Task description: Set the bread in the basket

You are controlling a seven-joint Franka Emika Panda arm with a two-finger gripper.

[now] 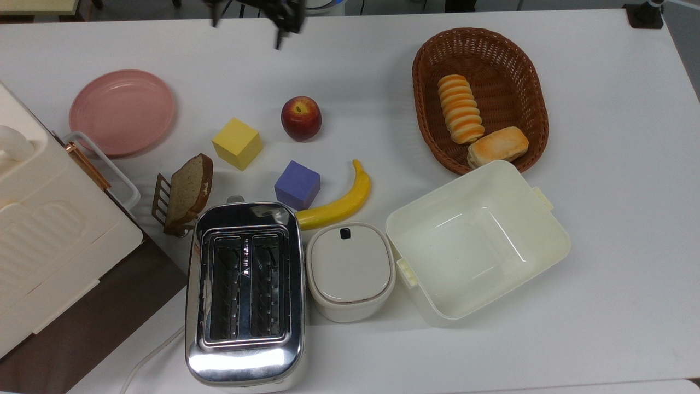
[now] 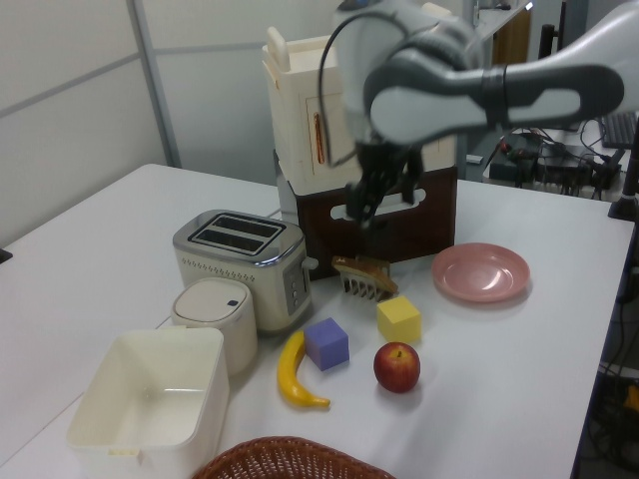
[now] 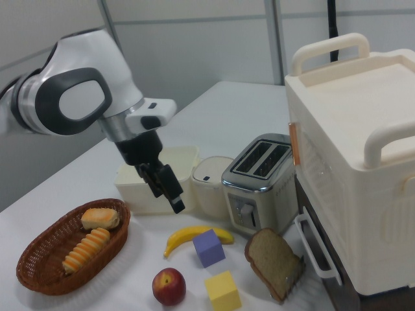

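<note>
I see the bread (image 1: 460, 109) lying inside the basket (image 1: 528, 71), one end touching the golden bun (image 1: 498, 145) there. Gripper (image 1: 249, 24) hangs at the top view's upper edge, well apart from the basket, above the table (image 1: 612, 219); fingers apart, holding nothing. Apple (image 1: 301, 118) sits below it in the top view.

No text, label, brand, number or sign can be read anywhere in these views (the chrome two-slot toaster (image 1: 244, 293) near the top view's lower edge bears small dark markings between its slots, too small to make out).
</note>
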